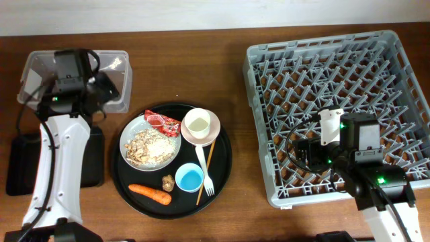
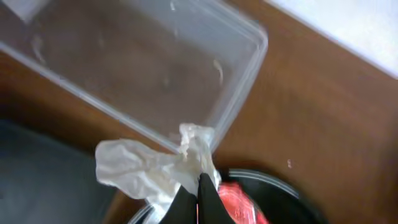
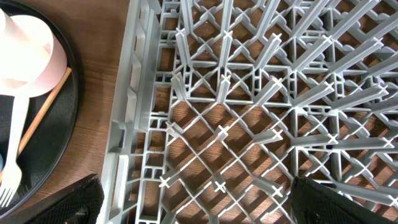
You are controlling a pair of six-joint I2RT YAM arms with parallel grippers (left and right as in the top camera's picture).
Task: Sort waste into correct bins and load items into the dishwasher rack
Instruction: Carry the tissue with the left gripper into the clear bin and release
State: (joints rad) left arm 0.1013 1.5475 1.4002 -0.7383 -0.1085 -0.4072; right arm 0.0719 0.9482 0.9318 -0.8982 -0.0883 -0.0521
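1. Sorting looks barely begun: the left gripper [image 2: 199, 198], fingers clenched on a white crumpled tissue [image 2: 146, 171], holds it at the near rim of the clear rectangular plastic tub [image 2: 143, 68]. The tissue is not yet dropped in, and the tub shows only a few smears and a flat white piece at its left end
2. The other waste lies on the large round black tray [image 1: 225, 161]: a red crinkled wrapper [image 1: 163, 122] on the edge of the white round plate [image 1: 125, 140], beige crumbly food scraps [image 1: 151, 146] heaped on that plate, an orange carrot [image 1: 151, 193], a small brown lump [image 1: 166, 181] and a thin wooden stick [image 1: 199, 196]
3. No dish shows in the large square grey plastic dishwasher rack [image 1: 336, 67]. The plate, the pale pink bowl [image 1: 213, 131] with what seems to be a white cup [image 1: 195, 123] standing in it, the small light-blue cup [image 1: 189, 178] and the white plastic fork [image 1: 200, 158] all sit on the round tray, so by this view all the loading is left
4. The left arm stretches forward over the shallow black rectangular tray [image 1: 20, 161], its wrist above the tub's right side
5. The right gripper [image 3: 199, 205] hangs over the rack's front-left pegs, jaws spread wide with nothing between them, the round tray just beside the rack wall
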